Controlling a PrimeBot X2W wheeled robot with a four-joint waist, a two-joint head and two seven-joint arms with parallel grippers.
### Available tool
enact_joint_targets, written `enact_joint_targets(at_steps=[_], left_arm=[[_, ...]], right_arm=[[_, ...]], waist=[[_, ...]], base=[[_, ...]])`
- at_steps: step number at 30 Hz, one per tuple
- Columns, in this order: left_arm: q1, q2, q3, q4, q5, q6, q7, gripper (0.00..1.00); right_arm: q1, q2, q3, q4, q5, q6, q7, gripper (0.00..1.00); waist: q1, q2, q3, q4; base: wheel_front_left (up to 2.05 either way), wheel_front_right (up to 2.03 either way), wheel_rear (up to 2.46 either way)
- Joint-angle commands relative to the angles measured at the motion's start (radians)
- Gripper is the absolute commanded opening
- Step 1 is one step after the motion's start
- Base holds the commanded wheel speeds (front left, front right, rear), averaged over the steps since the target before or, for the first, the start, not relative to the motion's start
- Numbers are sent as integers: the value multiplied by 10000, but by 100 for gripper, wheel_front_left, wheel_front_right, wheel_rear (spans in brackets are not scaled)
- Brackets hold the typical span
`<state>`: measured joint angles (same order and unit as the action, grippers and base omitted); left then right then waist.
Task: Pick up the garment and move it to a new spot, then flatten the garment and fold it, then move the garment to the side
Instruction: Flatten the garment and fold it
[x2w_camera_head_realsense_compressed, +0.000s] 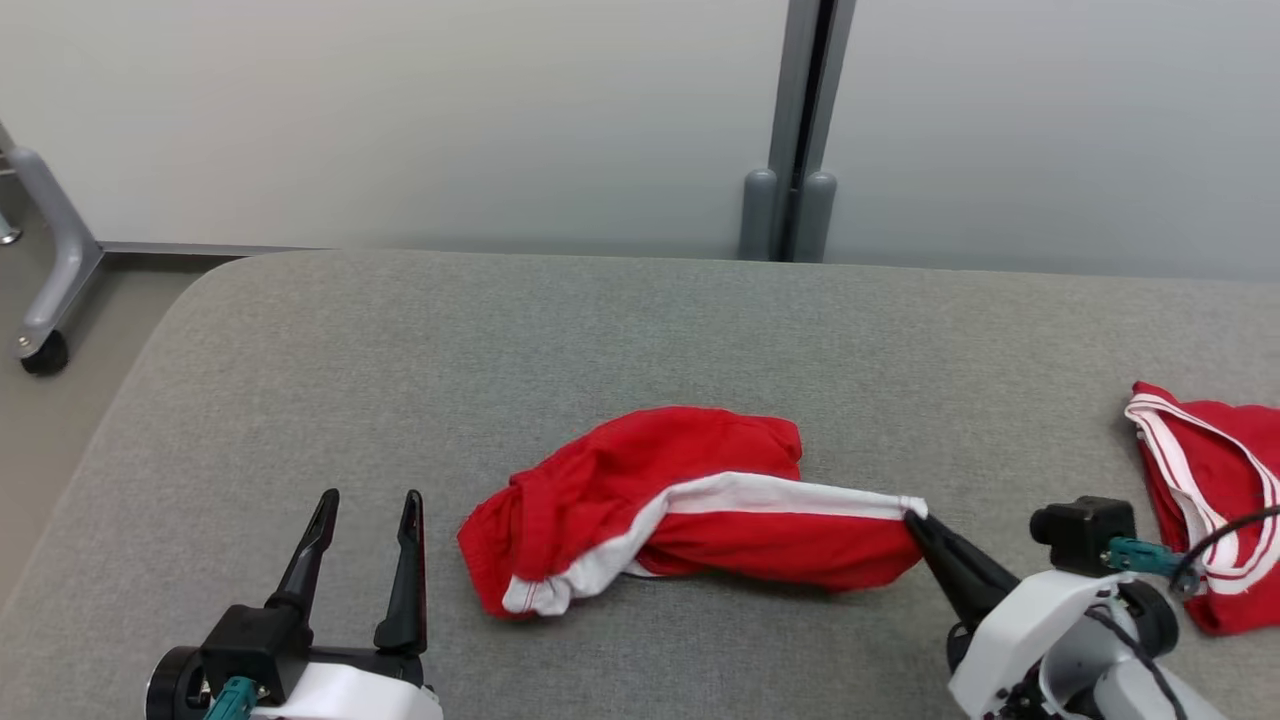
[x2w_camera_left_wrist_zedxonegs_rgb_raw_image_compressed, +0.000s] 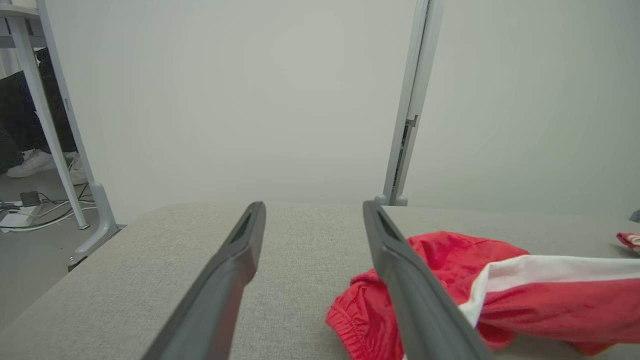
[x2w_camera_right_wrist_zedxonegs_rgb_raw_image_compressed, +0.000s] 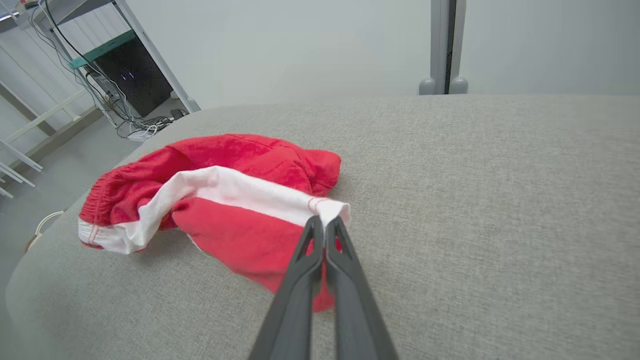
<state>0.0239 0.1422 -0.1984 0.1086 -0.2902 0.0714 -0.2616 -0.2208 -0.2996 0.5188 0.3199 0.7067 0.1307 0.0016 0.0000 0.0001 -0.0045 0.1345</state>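
Two red-and-white garments are lying on one grey table: middle garment, and side garment at three o'clock. Two grippers are showing: left gripper, right gripper.

My fingers are long, dark, slotted blades; behind them, white wrist shells, teal connectors, a black cable.

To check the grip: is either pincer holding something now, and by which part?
The right pincer is shut on the red garment, at the corner where its white band ends. The left pincer is open, holding nothing.
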Motion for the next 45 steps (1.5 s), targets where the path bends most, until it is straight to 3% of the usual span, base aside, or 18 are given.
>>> enact_joint_targets(at_steps=[1, 12, 13, 14, 15, 20, 28, 39, 45], left_arm=[[-116, 24, 68, 12, 4, -28, -45, 100], [-246, -24, 79, 86, 23, -95, -45, 100], [-268, -14, 91, 95, 20, -93, -45, 100], [-289, -5, 102, 109, 18, -93, -45, 100], [-306, 3, 108, 121, 16, -97, -45, 100], [-338, 8, 108, 189, 2, -92, -45, 100], [-212, 13, 52, 175, -55, -100, -45, 100], [-155, 156, -40, -131, -58, -27, 101, 100], [47, 19, -150, -90, -198, -28, 93, 100]], right_arm=[[-59, -465, -41, -291, -119, 3, -206, 0], [388, -2252, 154, -422, -552, 3, -408, 1], [436, -2303, 198, -270, -583, 3, -381, 35], [465, -2292, 245, -151, -537, 3, -384, 95], [488, -2265, 295, -24, -474, 3, -394, 100], [366, -2197, 405, 439, -583, 3, -577, 100], [430, -1930, -1032, 247, -961, 3, -1637, 100], [836, 107, -3370, -757, -2521, 3, -2623, 100], [1248, 827, -4192, -1074, -3355, 3, -2682, 100]], waist=[[0, -1, -4, -339], [0, -1, 185, -830], [0, -1, 192, -845], [0, -1, 196, -859], [0, -1, 195, -872], [0, -1, 145, -956], [0, -1, -45, -905], [0, -1, -173, -583], [0, -1, -179, -485]], base=[[0, 0, 0], [0, 0, 0], [0, 0, 0], [0, 0, 0], [0, 0, 0], [0, 0, 0], [0, 0, 0], [0, 0, 0], [0, 0, 0]])
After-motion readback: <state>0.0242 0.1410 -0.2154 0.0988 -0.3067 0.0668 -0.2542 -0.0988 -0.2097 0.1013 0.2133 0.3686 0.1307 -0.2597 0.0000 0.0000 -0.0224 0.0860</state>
